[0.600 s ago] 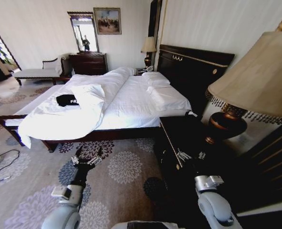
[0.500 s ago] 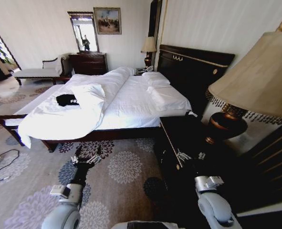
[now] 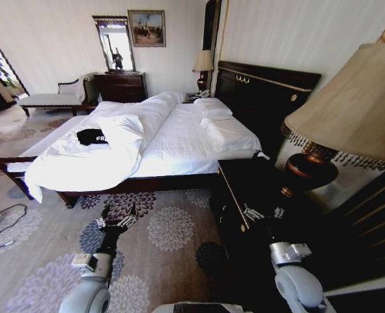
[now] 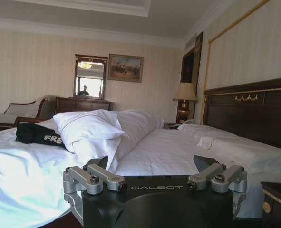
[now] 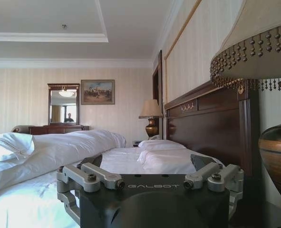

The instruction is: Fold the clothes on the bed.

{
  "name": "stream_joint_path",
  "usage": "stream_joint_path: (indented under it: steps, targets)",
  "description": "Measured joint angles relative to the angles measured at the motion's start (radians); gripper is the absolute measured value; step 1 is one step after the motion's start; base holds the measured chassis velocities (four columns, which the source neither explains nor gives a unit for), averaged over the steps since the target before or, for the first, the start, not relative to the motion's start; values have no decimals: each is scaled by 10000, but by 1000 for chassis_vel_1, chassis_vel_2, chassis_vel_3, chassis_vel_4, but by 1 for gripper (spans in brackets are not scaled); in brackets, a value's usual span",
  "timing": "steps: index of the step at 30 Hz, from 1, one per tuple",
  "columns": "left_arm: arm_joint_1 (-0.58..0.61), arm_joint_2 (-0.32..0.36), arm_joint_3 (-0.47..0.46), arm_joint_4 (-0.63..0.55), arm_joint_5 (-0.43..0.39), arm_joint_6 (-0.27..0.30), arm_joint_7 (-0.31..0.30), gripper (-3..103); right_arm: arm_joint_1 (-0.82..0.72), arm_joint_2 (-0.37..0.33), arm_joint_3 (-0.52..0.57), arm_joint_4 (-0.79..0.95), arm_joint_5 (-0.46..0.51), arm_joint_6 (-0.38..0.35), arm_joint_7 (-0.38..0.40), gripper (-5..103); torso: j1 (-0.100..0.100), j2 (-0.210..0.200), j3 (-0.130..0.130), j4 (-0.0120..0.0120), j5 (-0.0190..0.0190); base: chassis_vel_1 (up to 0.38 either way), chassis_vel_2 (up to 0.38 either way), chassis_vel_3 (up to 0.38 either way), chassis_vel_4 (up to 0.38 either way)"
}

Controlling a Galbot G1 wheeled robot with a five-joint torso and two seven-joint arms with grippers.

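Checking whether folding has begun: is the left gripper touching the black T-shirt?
Apart. In the head view the left gripper hangs over the carpet, short of the bed, while the black T-shirt lies on the duvet.

Both black, silver-linked grippers, left (image 3: pixel 116 218) and right (image 3: pixel 262 213), reach forward side by side, fingers spread wide, holding nothing.

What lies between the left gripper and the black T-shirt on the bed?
In the head view, patterned carpet, the bed frame's edge, then rumpled white duvet separate the open left gripper from the black T-shirt. Nothing else lies between.
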Motion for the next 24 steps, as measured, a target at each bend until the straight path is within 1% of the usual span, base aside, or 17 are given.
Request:
stream_joint_path:
  steps: [7,15,24]
  targets:
    - [99,-69,-6,-56,52,35,-70,100,-16,-108,81,-48,-47,206,-201,100,0,-1,0,0,0,0,0,0,0]
    - [149,-160,1,-67,222,-10,-76,100,59,148,-48,-263,-414,217,-238,100,0,0,0,0,0,0,0,0,0]
    - [159,-232,60,5,353,-88,-76,100,138,244,-88,-488,-572,290,-288,100,0,0,0,0,0,0,0,0,0]
